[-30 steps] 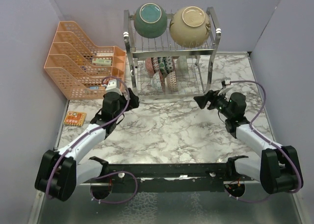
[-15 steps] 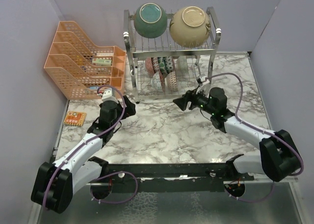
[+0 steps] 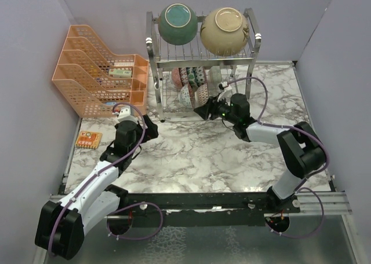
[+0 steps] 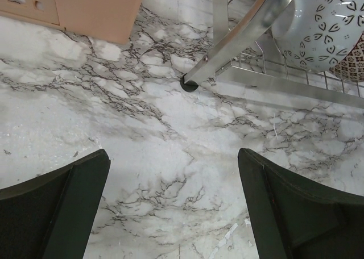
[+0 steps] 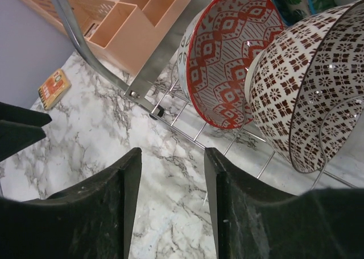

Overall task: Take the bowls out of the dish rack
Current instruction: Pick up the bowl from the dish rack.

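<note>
At the far edge of the counter [image 3: 197, 154], in the view from above, the dish rack [image 3: 200, 54] is still fully loaded. The teal bowl [image 3: 178, 24] and the cream bowl [image 3: 225, 30] lean on its upper tier, and the small bowls [image 3: 191, 81] stand on edge in the lower tier. The right pincer [image 3: 203, 111] points at the front of that lower tier, close to the small bowls. The left pincer [image 3: 153, 129] hovers over the counter near the rack's front left leg.

From the left wrist, this pincer is spread wide and holds nothing. Only bare marble lies between its fingers, and a white bowl [image 4: 321, 26] shows behind the leg.

From the right wrist, the pincer is about half open and also empty. Just ahead are a red-patterned bowl [image 5: 230, 54] and a brown-and-white bowl [image 5: 301, 83], both resting in the wires, not yet touched.

I judge that the step in hand is the approach to the first small bowl. The next move calls for one finger to pass inside a rim and the other outside, then a closing, then a lift clear of the wires and the tier above.
</note>
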